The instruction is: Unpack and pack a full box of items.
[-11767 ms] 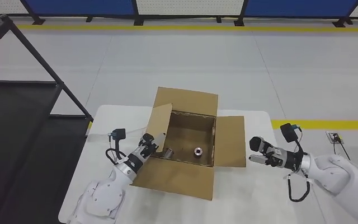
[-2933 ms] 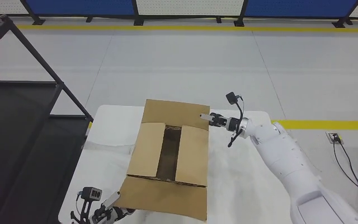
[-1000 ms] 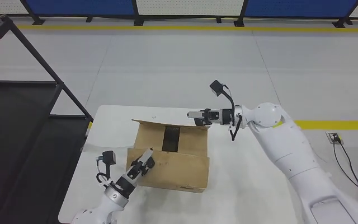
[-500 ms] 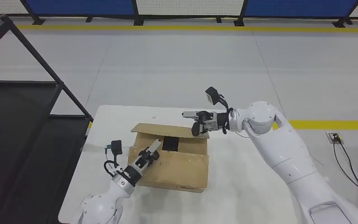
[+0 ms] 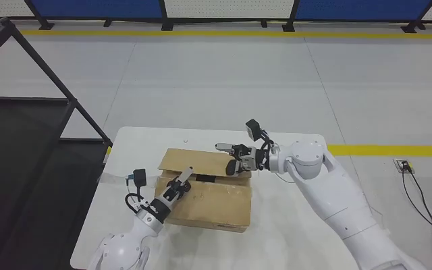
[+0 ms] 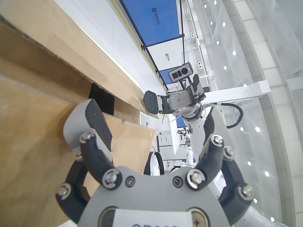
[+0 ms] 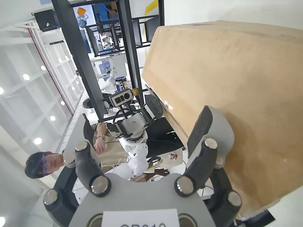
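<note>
The cardboard box (image 5: 210,202) sits around the middle of the white table (image 5: 290,223), a little toward its left edge, with its top flaps folded down almost flat. The far flap (image 5: 199,162) and the near flap (image 5: 216,192) do not quite meet, and a narrow dark gap (image 5: 202,177) stays between them near the box's left half. The left gripper (image 5: 182,183) lies over the left part of the near flap, close to that gap. Its jaws are spread and grasp nothing, and in the left wrist view one dark finger pad (image 6: 98,121) rests against the brown card while the other finger stands off the box. The right gripper (image 5: 226,157) is at the right end of the far flap, also spread wide and holding nothing. One finger reaches out above the flap, and the other finger's pad (image 7: 201,126) lies right beside the card, at or on its surface. The two grippers are near each other across the gap but apart. A black metal frame (image 5: 40,81) stands off the table's left edge, and a yellow floor line (image 5: 202,32) runs beyond the far edge.
</note>
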Robot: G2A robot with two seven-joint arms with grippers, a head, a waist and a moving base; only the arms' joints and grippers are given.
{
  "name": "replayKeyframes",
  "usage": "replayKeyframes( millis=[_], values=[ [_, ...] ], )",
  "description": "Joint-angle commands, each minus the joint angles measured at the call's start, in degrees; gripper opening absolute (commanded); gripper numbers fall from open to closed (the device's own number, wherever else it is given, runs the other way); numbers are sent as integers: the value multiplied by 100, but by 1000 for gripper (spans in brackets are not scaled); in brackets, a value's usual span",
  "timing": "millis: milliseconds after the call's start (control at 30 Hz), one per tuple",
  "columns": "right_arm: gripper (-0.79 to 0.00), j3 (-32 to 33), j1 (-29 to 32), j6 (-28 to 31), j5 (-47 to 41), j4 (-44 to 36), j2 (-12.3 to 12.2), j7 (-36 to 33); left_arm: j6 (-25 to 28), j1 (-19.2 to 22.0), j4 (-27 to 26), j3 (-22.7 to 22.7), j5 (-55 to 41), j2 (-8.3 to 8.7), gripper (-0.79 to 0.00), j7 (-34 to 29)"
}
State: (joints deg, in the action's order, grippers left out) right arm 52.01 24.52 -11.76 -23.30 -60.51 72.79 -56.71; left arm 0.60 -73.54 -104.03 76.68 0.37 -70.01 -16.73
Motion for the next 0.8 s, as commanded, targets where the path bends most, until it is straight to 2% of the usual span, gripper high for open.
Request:
replayKeyframes(
  millis=[0, 133, 433, 600, 767],
  values=[
    [0, 104, 175, -265, -96, -135, -32, 113, -35, 46, 52, -42, 58, -12, 0, 100],
    [0, 238, 437, -720, -319, -325, -63, 279, -19, 114, 141, -155, 144, -39, 0, 246],
    [0, 366, 761, -984, -439, -593, -108, 356, -86, 231, 230, -284, 426, -74, 0, 417],
    [0, 297, 898, -520, 28, -811, -143, 397, -13, 240, 204, -187, 101, -98, 0, 527],
    [0, 352, 1039, 17, 288, -861, -188, 322, 99, 112, 47, 237, -575, -103, 0, 721]
  ],
)
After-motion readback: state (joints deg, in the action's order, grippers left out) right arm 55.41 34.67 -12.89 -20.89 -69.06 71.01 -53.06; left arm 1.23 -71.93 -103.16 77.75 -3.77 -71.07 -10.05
